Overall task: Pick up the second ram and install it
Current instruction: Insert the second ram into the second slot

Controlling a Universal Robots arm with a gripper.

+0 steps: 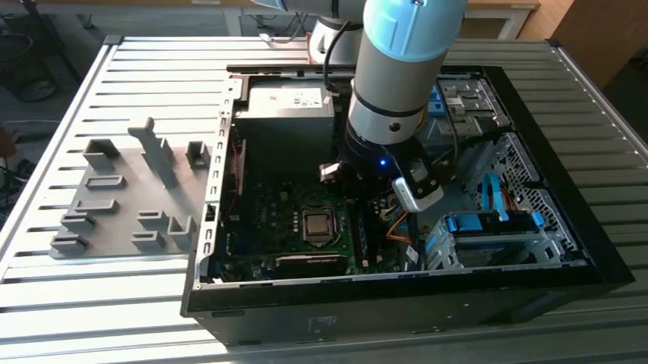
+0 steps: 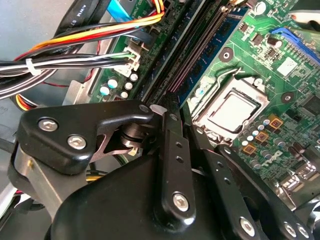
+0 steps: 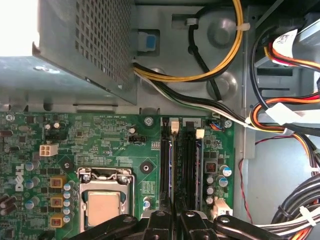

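My gripper (image 1: 366,199) is down inside the open PC case (image 1: 405,303), over the long black memory slots (image 3: 189,165) beside the processor socket (image 3: 102,205). In the first wrist view the two black fingers (image 3: 157,221) stand close together at the end of the slots. The second ram (image 3: 171,165) shows as a thin bluish edge running along a slot, straight out from the narrow gap between them. In the second wrist view my gripper (image 2: 187,132) sits low over the same slots (image 2: 200,55). The fingers look shut on the stick, which stands on edge in line with the slot.
Bundles of coloured cables (image 3: 280,115) lie close to the slots. The grey power supply box (image 1: 285,114) is at the back of the case and drive cages (image 1: 496,227) are toward the exterior view's right. A grey holder plate with blocks (image 1: 121,205) lies outside the case.
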